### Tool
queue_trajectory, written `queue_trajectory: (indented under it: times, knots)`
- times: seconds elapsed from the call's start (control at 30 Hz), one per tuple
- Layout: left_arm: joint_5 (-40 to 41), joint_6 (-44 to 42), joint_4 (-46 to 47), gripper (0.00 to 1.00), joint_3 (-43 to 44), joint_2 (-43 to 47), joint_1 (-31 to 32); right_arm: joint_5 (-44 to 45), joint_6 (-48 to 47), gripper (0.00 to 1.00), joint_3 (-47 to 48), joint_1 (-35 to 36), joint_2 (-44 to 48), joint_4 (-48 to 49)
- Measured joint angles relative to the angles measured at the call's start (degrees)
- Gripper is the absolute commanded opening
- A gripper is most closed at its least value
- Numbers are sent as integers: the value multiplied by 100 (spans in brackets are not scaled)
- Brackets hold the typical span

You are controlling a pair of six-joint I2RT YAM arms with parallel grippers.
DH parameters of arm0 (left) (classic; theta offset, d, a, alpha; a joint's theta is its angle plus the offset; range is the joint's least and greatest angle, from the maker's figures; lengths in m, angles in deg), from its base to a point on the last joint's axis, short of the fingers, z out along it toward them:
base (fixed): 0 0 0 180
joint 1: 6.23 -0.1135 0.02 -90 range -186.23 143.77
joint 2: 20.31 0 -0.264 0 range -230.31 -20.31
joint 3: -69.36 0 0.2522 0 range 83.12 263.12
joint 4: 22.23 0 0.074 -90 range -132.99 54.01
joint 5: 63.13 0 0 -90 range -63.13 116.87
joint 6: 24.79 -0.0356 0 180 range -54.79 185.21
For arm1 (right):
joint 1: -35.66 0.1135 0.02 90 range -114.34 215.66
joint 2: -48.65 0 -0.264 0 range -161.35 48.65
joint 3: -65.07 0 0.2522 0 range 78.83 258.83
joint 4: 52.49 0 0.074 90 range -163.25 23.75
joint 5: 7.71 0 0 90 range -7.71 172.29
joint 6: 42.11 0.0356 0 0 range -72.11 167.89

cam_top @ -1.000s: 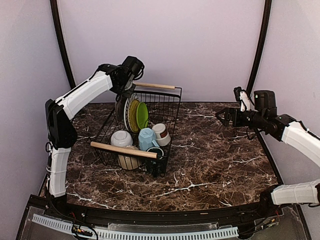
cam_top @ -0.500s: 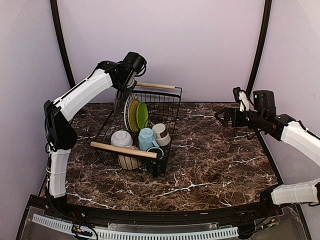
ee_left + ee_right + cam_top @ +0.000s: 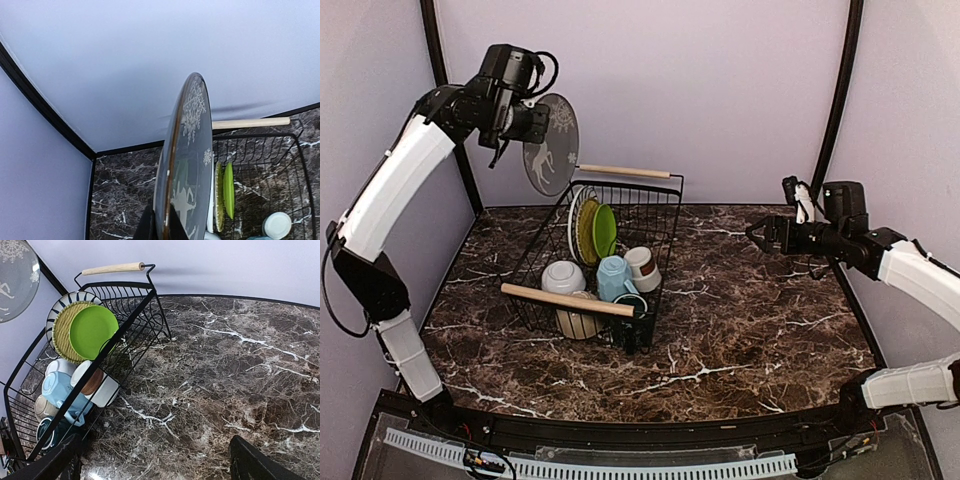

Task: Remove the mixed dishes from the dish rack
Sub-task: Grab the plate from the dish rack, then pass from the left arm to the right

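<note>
My left gripper (image 3: 528, 128) is shut on the edge of a dark grey plate (image 3: 551, 145) with white snowflake and deer prints, held on edge high above the dish rack's (image 3: 656, 214) far-left corner. In the left wrist view the plate (image 3: 187, 165) stands between my fingers (image 3: 162, 226). In the rack stand a striped plate (image 3: 574, 222) and lime-green plates (image 3: 604, 230). A light blue mug (image 3: 613, 277), brown-white cup (image 3: 642, 267), dark green mug (image 3: 630, 305), white bowl (image 3: 563, 277) and cream bowl (image 3: 578, 322) also sit there. My right gripper (image 3: 760, 232) is open and empty, over the table right of the rack (image 3: 125, 340).
The rack sits left of centre on the dark marble table (image 3: 750, 320), with wooden handles at the far (image 3: 625, 171) and near (image 3: 568, 299) ends. Purple walls and black corner posts close in the back and sides.
My left gripper has lifted the dark grey plate out of the rack's far-left end, up and to the left. The right gripper has barely moved.
</note>
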Motion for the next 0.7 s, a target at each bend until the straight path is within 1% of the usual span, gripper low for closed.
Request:
queue_trajectory:
  times: [0.07,0.17,0.2,0.23,0.37,0.47,0.57,0.63,0.7]
  knots:
    - [-343,203,153,1,-308,363,-70,-15,35,99,0,0,-17,-2]
    - [-1152,625,492,1,-1073,962,-326,-68,66,99,0,2,-72,-2]
    - [-1703,905,776,1,-1672,1296,-492,-105,83,99,2,7,-103,-2]
    - [-1840,975,822,1,-1797,1362,-634,-144,105,99,2,22,-133,-2]
    - [-3268,1665,1685,1,-3259,1963,-1246,-376,245,99,7,87,-289,81]
    - [-4256,2199,2459,1,-4120,2098,-1401,-673,409,99,26,175,-474,236]
    - [-5351,2889,3692,1,-5010,2094,-1364,-1202,704,99,26,275,-671,627]
    - [-5805,3228,4194,1,-5337,2070,-1327,-1412,850,98,26,330,-767,782]
    - [-6223,3571,4721,1,-5604,2028,-1274,-1823,1134,96,26,387,-892,1174]
